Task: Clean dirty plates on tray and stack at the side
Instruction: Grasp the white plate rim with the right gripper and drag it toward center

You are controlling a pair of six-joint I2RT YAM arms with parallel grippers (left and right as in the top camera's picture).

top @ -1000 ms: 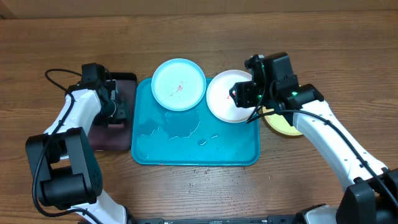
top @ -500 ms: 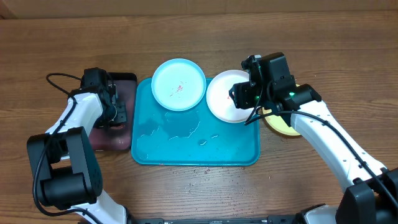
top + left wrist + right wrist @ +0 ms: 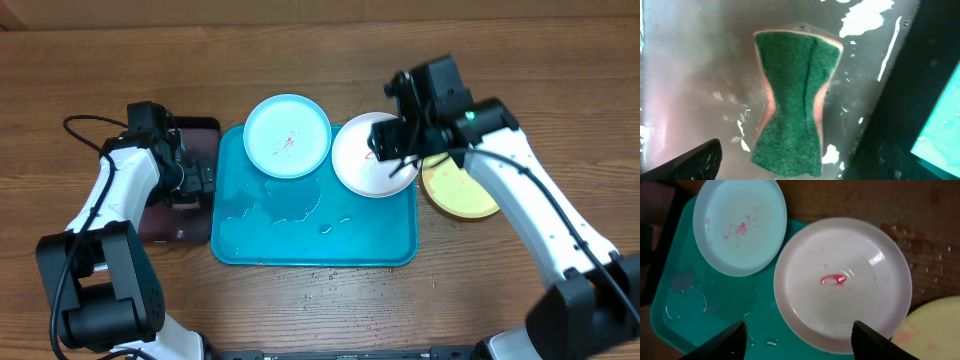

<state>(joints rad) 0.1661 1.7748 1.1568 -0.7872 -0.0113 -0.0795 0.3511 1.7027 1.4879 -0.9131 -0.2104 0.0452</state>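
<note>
**A:** Where do the plates sit on the blue tray (image 3: pixel 370 240)?

**B:** The light blue plate (image 3: pixel 287 135) is on the tray's far left corner and hangs over the far rim. It has faint red specks in the middle. The white plate (image 3: pixel 355 172) is on the tray's far right corner, with part of it out over the rim above the table (image 3: pixel 100 60). It has a red smear (image 3: pixel 832 279) at its centre.

**A:** And the yellow one?

**B:** The yellow plate (image 3: pixel 462 192) lies on the table off the tray's right side, just beside the white plate. I cannot tell whether the two touch.

**A:** What about the right fingers (image 3: pixel 725 342)?

**B:** They are spread wide and grip nothing, above the white plate.

**A:** And the left fingers (image 3: pixel 695 160)?

**B:** Also wide apart and empty. They are over the black tray (image 3: pixel 185 225), which sits against the blue tray's left side. A sponge (image 3: pixel 795 100) lies there between them with its green side up, pinched in at the waist.

**A:** Is the blue tray dry?

**B:** No. Water (image 3: pixel 290 205) is pooled near the light blue plate.
</note>
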